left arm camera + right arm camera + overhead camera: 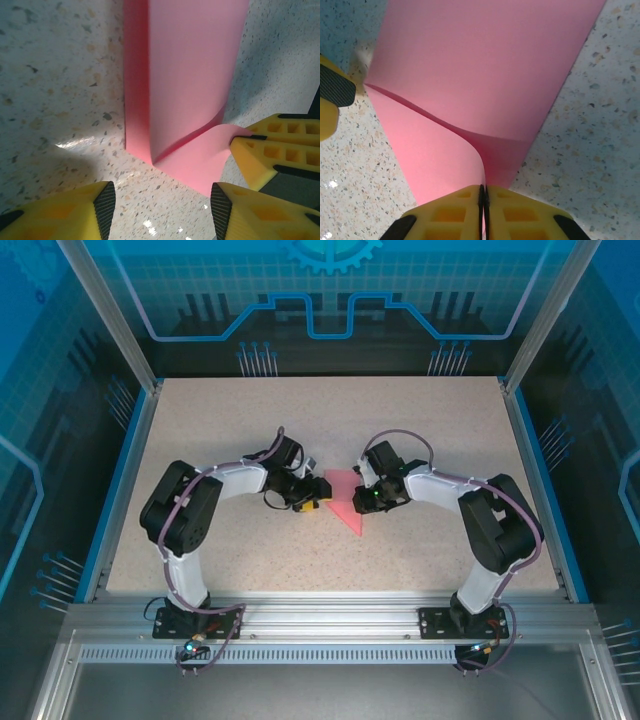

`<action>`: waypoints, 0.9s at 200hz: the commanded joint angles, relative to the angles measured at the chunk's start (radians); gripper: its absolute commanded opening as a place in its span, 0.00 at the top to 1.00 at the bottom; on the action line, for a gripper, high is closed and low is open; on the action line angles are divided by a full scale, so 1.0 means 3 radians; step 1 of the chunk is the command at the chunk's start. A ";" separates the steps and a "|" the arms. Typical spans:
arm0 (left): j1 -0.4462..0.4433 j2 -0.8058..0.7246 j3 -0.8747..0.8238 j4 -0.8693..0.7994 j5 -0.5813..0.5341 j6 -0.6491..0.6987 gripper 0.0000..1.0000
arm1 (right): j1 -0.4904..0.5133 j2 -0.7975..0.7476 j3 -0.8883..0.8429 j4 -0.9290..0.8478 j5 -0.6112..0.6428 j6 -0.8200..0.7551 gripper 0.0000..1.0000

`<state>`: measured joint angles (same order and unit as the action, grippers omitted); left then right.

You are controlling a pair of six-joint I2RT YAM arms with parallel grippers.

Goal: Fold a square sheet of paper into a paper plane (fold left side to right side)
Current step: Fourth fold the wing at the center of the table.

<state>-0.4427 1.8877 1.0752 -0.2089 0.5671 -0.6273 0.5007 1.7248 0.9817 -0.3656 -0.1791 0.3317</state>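
Right jaws tight on sheet [485, 75] edge

A speckled beige tabletop [200, 440] with blue edging [120, 490] sits inside blue patterned walls [330, 300].

Pink sheet of paper [345, 502], part-folded, flap curled up

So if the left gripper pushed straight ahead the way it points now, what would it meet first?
Most likely the pink sheet of paper: its folded near corner lies straight ahead, between the left gripper's open fingers. The right gripper, pinching its edge, sits off to the side.
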 commanded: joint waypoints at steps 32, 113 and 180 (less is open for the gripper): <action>-0.0094 0.0128 0.0210 0.0011 0.0121 -0.0050 0.46 | -0.0055 -0.0034 0.0009 -0.0024 0.0055 0.0004 0.88; -0.0138 0.0056 0.0356 0.0079 0.0172 -0.0121 0.72 | 0.0038 -0.0735 -0.0235 -0.0116 0.0568 -0.0011 0.62; -0.0144 0.0073 0.0469 0.0052 0.0252 -0.0244 0.82 | 0.0721 -0.0855 -0.0562 0.0181 0.0904 0.0000 0.58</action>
<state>-0.4808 1.9179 1.1767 -0.1860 0.6014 -0.6743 0.6598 1.4235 0.8211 -0.3405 0.0212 0.3321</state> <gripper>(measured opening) 0.186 0.415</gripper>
